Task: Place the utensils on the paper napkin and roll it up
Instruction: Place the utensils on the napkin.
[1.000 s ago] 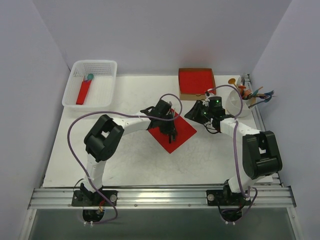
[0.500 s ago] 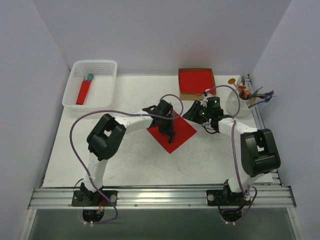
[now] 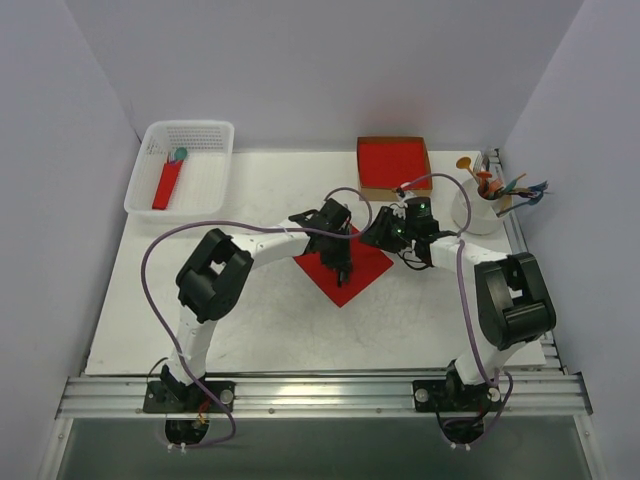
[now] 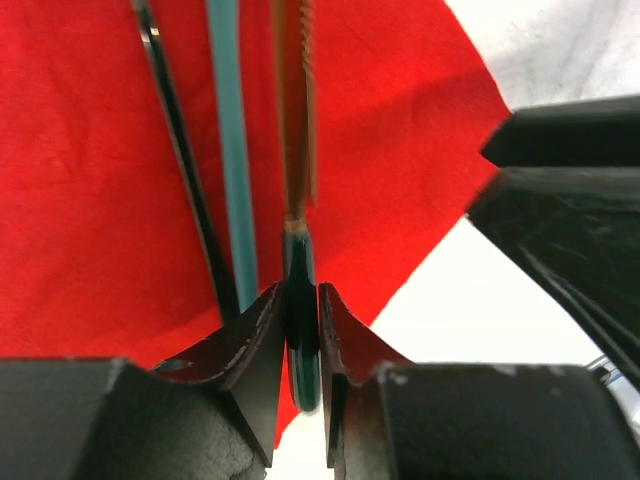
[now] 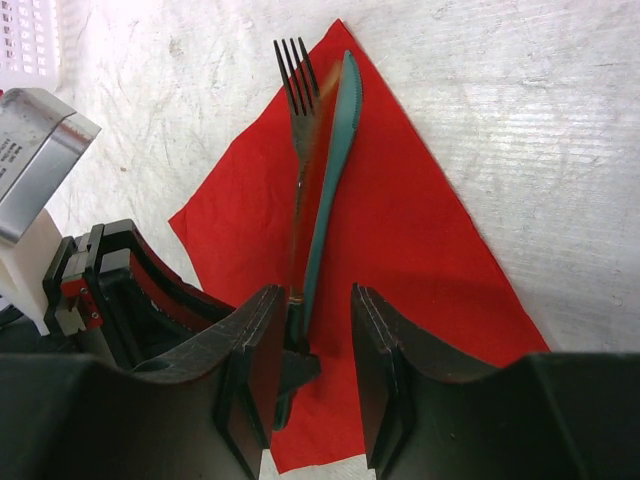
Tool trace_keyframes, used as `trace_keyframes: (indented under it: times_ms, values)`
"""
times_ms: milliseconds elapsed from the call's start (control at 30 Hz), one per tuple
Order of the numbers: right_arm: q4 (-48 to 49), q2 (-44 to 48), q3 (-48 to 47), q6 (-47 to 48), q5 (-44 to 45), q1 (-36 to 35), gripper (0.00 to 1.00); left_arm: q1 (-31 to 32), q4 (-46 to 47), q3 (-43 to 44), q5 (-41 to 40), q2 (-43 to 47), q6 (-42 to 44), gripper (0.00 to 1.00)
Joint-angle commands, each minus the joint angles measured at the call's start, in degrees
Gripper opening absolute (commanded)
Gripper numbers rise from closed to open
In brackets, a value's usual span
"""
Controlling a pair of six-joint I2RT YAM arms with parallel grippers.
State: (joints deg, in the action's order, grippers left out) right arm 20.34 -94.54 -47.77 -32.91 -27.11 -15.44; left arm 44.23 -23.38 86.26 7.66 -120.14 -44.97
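- The left gripper (image 4: 300,297) stays pinched on the dark handle of one of the utensils (image 5: 320,160), low over a corner of the paper napkin (image 4: 400,150).
- The right gripper (image 5: 315,292), fingers apart and empty, has slid inward and now hovers at the napkin's edge.
- The utensils lie together across the red sheet, so placing looks nearly done and rolling comes next.

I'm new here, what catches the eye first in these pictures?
A bright red napkin lies mid-table, with a dark fork and a teal utensil side by side on it. The left jaws pinch a utensil handle there. The right jaws stand open close by.
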Motion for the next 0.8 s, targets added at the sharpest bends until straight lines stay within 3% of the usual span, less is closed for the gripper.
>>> trace_keyframes:
  times_ms: [0, 467, 767]
  values:
    - [0.7, -0.1, -1.1, 0.7, -0.7, -0.4, 0.33, 0.4, -1.4, 3.2, -0.8, 0.1, 1.2, 0.28]
    - [-1.6, -0.7, -1.6, 1.8, -0.3, -0.5, 0.33, 0.4, -2.6, 4.6, -1.3, -0.8, 1.6, 0.31]
    - [-4.5, -2.8, -3.0, 1.5, 1.6, -1.6, 0.34, 0.1, -1.9, -0.6, -2.3, 8.2, 2.7, 0.33]
